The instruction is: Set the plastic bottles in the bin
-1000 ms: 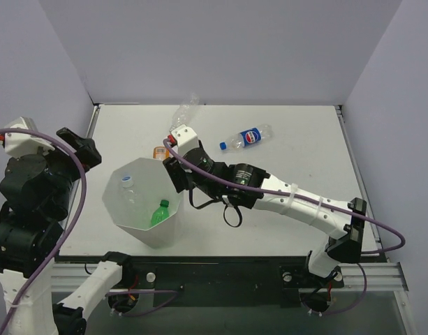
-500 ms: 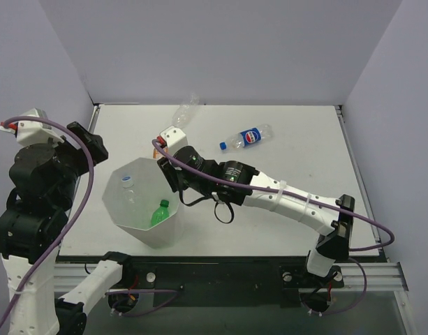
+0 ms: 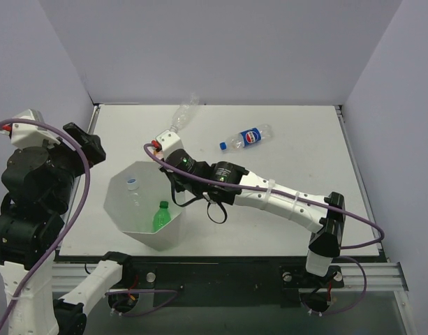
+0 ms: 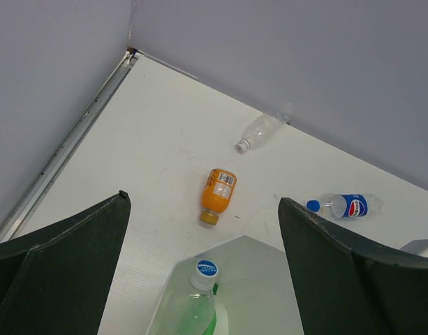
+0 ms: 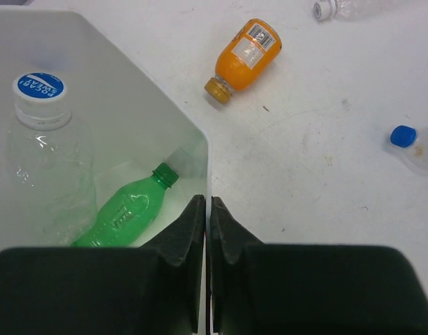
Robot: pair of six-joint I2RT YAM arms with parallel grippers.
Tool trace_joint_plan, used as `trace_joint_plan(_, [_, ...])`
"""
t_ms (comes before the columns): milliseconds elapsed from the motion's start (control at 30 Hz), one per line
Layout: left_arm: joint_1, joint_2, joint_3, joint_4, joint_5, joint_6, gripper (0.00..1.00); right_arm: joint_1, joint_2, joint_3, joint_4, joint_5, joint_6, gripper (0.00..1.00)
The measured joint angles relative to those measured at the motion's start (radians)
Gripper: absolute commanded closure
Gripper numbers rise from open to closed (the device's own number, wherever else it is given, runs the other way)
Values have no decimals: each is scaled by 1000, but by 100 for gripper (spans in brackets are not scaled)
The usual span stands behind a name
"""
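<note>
Robotics laboratory work cell: a white bench enclosed on three sides by lilac panels, with the left arm and right arm, both trailing purple cables, bolted to a metal rail at its near edge.

Your white table carries a bin near the front left, an orange bottle lying just behind it, and a clear bottle and a blue-labelled bottle lying farther back.

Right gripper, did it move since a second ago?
Yes. The right gripper slid left, farther from the blue-label bottle, and shut on the bin rim.
</note>
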Motion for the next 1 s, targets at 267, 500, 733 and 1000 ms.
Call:
trace_joint_plan(267, [0, 0, 0, 0, 8, 6, 2, -57, -98, -31, -32, 38, -38, 100])
trace_joint_plan(500, [0, 0, -6, 2, 32, 7, 2, -280, -382, -189, -87, 97, -66, 100])
trace_joint_plan(733, [0, 13, -55, 11, 95, 7, 2, -528, -622, -414, -127, 45, -33, 100])
trace_joint_plan(1000, [0, 159, -164, 42, 235, 6, 2, -749, -755, -590, -175, -117, 39, 99])
